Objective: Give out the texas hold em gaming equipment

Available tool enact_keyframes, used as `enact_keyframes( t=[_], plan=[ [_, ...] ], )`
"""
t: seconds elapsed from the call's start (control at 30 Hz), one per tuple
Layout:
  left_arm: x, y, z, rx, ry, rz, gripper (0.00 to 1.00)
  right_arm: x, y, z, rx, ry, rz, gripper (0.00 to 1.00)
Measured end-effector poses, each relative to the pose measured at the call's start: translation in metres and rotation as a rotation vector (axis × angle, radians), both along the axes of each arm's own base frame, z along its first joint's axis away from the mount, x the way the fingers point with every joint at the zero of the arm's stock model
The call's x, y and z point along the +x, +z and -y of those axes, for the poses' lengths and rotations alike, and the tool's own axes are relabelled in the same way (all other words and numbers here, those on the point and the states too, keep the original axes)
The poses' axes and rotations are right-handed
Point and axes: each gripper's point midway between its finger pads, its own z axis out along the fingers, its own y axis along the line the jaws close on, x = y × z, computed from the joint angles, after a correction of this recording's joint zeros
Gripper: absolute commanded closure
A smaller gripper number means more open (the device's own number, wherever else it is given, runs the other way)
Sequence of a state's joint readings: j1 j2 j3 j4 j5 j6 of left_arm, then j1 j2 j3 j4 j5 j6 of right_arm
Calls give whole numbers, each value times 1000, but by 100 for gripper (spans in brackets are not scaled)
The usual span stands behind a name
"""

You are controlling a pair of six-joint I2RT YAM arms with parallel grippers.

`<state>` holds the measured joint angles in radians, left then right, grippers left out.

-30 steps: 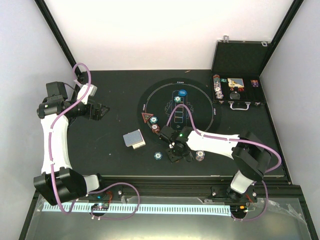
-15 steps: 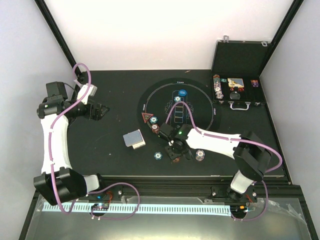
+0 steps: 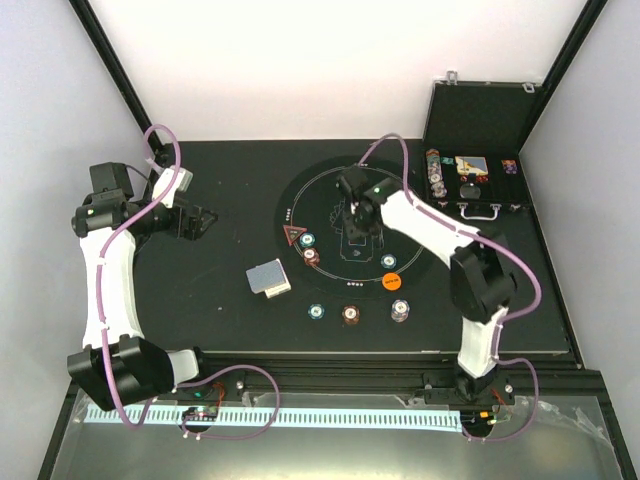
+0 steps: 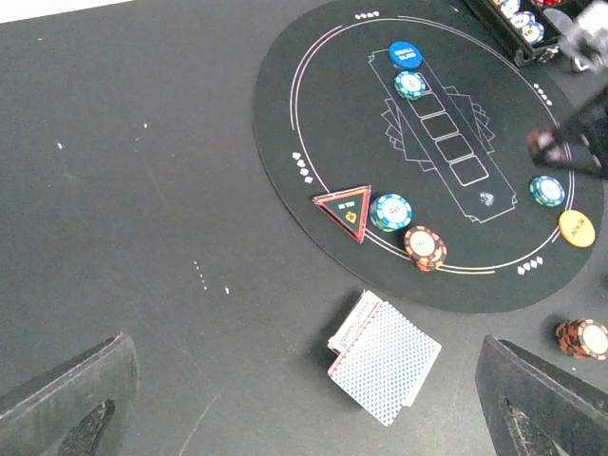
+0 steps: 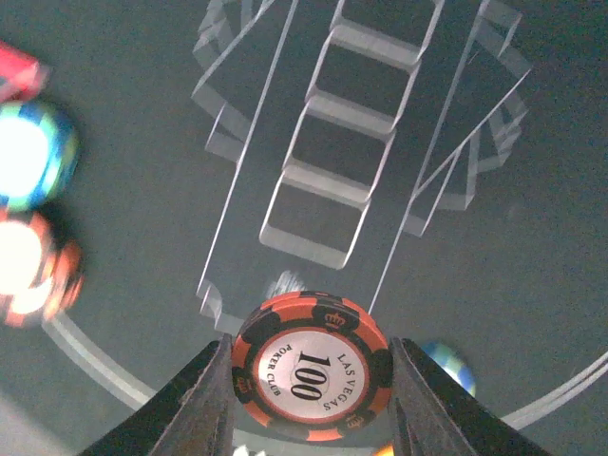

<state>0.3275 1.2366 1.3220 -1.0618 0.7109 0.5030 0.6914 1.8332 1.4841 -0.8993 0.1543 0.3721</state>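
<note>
My right gripper [image 5: 312, 372] is shut on an orange-and-black "100" poker chip [image 5: 312, 369], held flat above the printed boxes at the middle of the round black mat [image 3: 420, 215]. From above, that gripper [image 3: 355, 216] hangs over the mat's centre. The card deck [image 4: 385, 361] with its grey-blue back lies left of the mat; the same deck [image 3: 268, 278] shows from above. My left gripper [image 3: 200, 220] stands open, far left, holding nothing. On the mat lie a red triangle [image 4: 346, 209], a blue button [image 4: 405, 54], an orange button [image 3: 389, 279] and green chips [image 4: 390, 211].
Three chip stacks sit in front of the mat: green [image 3: 316, 311], brown-red [image 3: 350, 314], whitish [image 3: 400, 310]. An open black case [image 3: 470, 185] with more chips stands at the back right. The table's front edge runs just below the chip stacks.
My right arm has risen from the brown-red stack at the front and swung back over the mat's centre with one chip. The orange button has come into view. The left arm has not moved.
</note>
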Motion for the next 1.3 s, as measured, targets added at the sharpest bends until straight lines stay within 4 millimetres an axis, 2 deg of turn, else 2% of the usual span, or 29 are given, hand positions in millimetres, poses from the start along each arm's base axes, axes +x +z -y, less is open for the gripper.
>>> enact_keyframes(
  t=[0.1,0.23,0.37,0.47,0.57,0.77,0.8,0.9,0.97,1.03,1.2,1.3],
  plan=[
    [0,0,0,0,1,0,1,56,-2,13,0,-83,35,86],
    [0,0,0,-1,1,0,1,121,-15,27,-17,-163,55,86],
    [0,0,-2,0,5,0,1,164,-29,39,-31,-212,65,86],
    [0,0,-2,-1,5,0,1,184,-38,48,-33,-237,67,86],
    [0,0,-2,0,6,0,1,193,-48,57,-36,-255,58,85],
    [0,0,-2,0,6,0,1,191,-70,62,-53,-260,16,80],
    [0,0,-2,-1,5,0,1,191,-75,62,-54,-259,8,75],
    [0,0,-2,0,6,1,1,189,-87,60,-58,-253,-14,47],
    [0,0,-2,0,6,1,1,190,-84,59,-56,-252,-11,37],
    [0,0,-2,0,6,1,1,192,-79,59,-53,-250,0,32],
    [0,0,-2,0,5,1,1,193,-67,59,-46,-252,16,30],
    [0,0,-2,0,5,1,1,180,-53,61,-44,-247,17,29]
  ],
)
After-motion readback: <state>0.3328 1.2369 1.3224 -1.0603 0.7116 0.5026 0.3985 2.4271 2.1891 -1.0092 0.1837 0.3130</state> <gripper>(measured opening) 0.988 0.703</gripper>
